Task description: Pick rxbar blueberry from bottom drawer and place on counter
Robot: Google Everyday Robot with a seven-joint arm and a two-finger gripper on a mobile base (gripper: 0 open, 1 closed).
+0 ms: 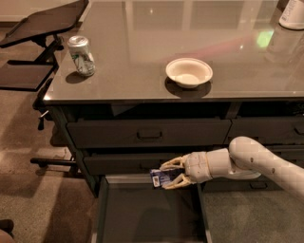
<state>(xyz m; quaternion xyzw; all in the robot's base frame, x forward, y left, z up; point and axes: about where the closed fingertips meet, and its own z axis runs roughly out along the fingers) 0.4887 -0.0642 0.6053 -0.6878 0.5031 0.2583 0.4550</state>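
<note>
Gripper [168,175]: clamped on the rxbar blueberry [159,178], one finger above and one below it, under the counter's [142,38] front edge and just over the back rim of the open bottom drawer [101,209].
Hidden: wrapper print unreadable; drawer front cut off; white container [292,14] at far right corner cropped.
Arm [256,161]: enters from the right, roughly level, reaching left across the middle drawer [118,164].
Counter: soda can [81,56] near the left edge; white bowl [189,72] near mid front edge.

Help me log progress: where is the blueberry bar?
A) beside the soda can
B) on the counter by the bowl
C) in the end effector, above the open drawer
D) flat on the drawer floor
C: the end effector is shut on the rxbar blueberry, held above the bottom drawer.
</note>
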